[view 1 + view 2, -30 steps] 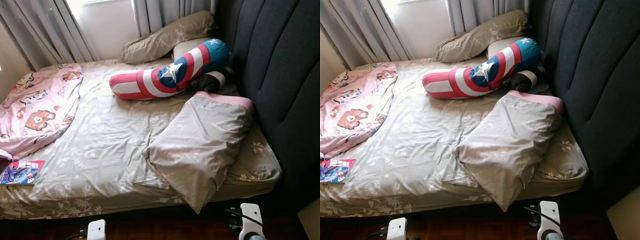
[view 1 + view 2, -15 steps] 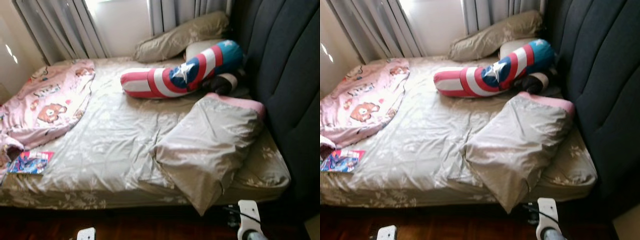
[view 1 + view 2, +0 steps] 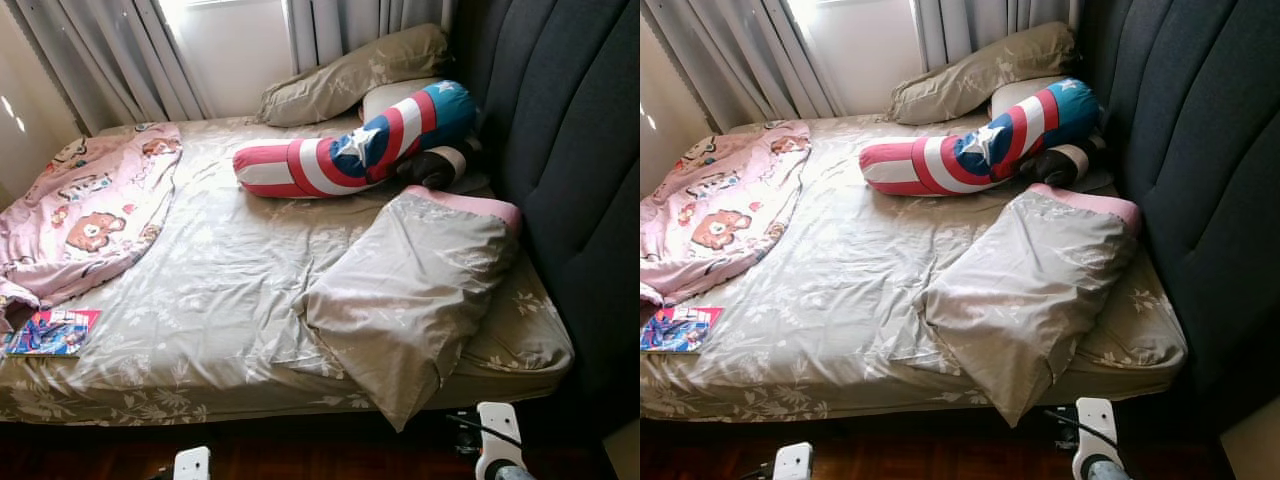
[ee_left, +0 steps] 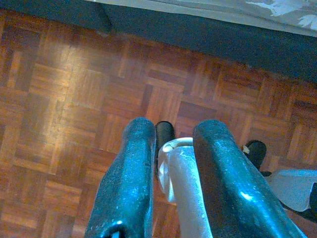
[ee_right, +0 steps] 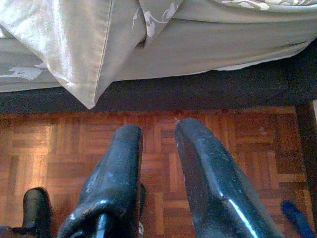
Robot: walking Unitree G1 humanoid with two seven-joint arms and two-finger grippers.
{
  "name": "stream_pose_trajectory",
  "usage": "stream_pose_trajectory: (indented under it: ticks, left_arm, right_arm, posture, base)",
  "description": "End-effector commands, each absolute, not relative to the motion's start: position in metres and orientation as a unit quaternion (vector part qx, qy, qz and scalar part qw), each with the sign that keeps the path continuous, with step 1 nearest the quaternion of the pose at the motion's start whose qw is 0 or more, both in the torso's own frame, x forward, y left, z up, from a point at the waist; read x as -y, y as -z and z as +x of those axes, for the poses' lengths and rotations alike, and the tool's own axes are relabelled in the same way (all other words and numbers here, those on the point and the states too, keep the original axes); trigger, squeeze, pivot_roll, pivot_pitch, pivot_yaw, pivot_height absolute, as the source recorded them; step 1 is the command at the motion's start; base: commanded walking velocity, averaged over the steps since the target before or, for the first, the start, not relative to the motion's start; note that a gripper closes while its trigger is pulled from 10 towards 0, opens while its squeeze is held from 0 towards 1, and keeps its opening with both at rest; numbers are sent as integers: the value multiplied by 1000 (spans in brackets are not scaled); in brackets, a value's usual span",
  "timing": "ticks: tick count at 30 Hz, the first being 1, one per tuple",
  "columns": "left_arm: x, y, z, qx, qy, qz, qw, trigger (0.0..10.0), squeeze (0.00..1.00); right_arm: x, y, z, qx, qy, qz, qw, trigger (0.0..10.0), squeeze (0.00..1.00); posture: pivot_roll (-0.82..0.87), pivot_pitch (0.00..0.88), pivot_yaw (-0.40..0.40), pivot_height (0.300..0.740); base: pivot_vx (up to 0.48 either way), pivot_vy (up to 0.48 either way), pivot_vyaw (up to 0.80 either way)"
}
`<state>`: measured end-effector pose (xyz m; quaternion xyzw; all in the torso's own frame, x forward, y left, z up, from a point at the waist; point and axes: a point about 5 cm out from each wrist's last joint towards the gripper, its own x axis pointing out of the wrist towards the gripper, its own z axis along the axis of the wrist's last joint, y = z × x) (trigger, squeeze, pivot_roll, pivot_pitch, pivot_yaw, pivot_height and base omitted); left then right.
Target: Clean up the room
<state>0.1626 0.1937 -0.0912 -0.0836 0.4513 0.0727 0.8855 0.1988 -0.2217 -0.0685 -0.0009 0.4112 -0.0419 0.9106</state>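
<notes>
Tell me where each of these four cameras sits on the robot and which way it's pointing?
Left eye view: on the head, looking down at the bed; wrist tips at the bottom edge.
Right eye view: beside it, same bed, same grey pillow.
Left wrist view: on the left arm, facing the wooden floor past the left gripper.
Right wrist view: on the right arm, past the right gripper; shares the pillow's overhanging corner with the eyes.

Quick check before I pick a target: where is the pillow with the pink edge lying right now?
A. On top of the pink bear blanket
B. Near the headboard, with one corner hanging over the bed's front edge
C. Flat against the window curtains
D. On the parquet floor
B: the pillow with the pink edge lies by the dark headboard, its lower corner drooping past the mattress edge toward the floor.
</notes>
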Motion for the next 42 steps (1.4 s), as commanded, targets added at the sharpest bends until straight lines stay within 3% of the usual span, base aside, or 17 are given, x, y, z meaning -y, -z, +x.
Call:
stream_pose_trajectory:
  ticks: [1,10,32,42]
  left_arm:
    - [-196,91,163,-450,-76,-74,887,10000,0]
    - [-195,90,166,-447,-73,-76,888,10000,0]
    - [-190,89,169,-452,-71,-77,886,10000,0]
    - [-196,82,181,-417,-75,-71,903,10000,0]
  right_arm:
    - [219,70,198,-414,40,5,909,10000,0]
    - [218,69,199,-413,32,-4,910,10000,0]
    - [219,70,198,-414,42,6,909,10000,0]
    - [217,67,200,-384,45,33,922,10000,0]
  posture:
    - [-35,0,70,740]
    - [-35,0,70,740]
    - [-36,0,69,740]
    - [-41,0,73,740]
  base:
    - [0,0,0]
    - [0,0,324]
    - [299,0,49]
    - [90,0,0]
